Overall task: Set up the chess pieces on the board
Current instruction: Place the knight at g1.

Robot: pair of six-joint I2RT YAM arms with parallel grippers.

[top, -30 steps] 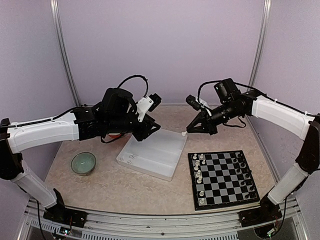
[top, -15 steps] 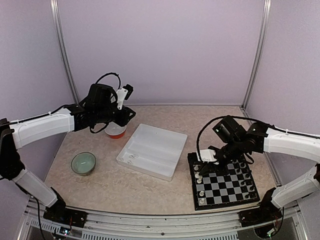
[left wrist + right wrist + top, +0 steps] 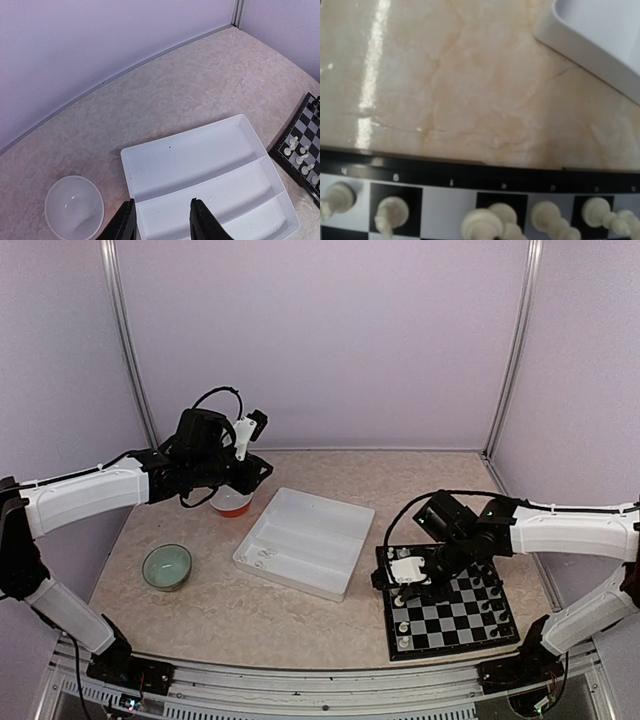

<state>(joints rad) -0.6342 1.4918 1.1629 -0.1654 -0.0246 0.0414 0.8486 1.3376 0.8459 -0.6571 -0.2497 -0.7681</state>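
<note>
hovering right end effector (image 3: 402, 580), white chess pieces (image 3: 545, 216) just beneath on board (image 3: 470, 615).

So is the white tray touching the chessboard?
Apart. The right wrist view shows a strip of marble tabletop between the white tray and the chessboard.

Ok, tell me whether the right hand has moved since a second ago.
Yes. The right hand left the white tray's far right corner and came nearer, down over the board's left edge, above the white pieces.
</note>
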